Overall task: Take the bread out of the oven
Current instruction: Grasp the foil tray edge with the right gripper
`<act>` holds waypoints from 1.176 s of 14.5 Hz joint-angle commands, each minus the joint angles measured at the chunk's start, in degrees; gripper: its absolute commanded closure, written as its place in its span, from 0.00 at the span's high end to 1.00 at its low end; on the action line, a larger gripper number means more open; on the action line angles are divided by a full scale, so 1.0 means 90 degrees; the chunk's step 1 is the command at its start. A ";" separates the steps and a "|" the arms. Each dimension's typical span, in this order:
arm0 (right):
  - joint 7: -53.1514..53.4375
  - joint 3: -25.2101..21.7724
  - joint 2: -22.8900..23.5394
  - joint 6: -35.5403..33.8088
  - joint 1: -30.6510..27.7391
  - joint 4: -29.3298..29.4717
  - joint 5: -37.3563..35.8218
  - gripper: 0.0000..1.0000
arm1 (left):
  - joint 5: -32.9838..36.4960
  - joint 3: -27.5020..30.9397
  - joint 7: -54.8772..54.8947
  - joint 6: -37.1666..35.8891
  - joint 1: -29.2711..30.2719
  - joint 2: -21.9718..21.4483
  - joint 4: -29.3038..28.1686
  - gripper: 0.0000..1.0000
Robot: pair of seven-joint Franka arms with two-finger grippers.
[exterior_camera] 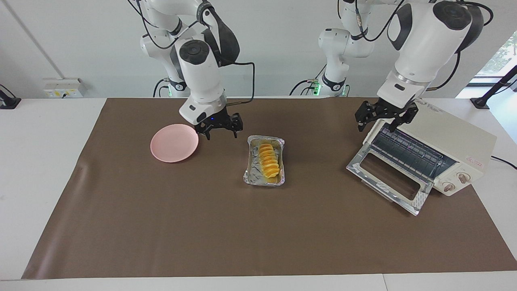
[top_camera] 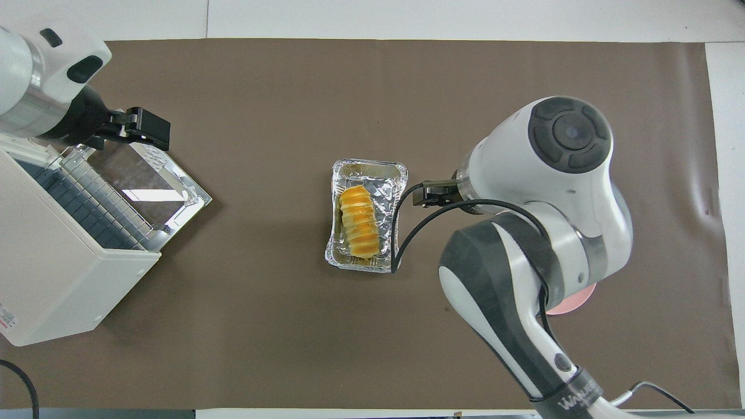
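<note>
text: "WANEEDS" (partly legible) | on: right arm (top_camera: 573,401)

Above the bread (exterior_camera: 269,160) in its foil tray (exterior_camera: 264,179) is open air; the right gripper (exterior_camera: 220,128) hangs at ten o'clock.

Crinkled shiny foil tray (exterior_camera: 250,176) (matt mat (exterior_camera: 161,226))
</note>
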 commanded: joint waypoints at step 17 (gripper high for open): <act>0.1389 -0.0025 0.1289 0.1460 0.0580 -0.0302 0.0123 0.94 | 0.0560 -0.0979 0.1291 -0.0839 0.1866 -0.0923 -0.0812 1.00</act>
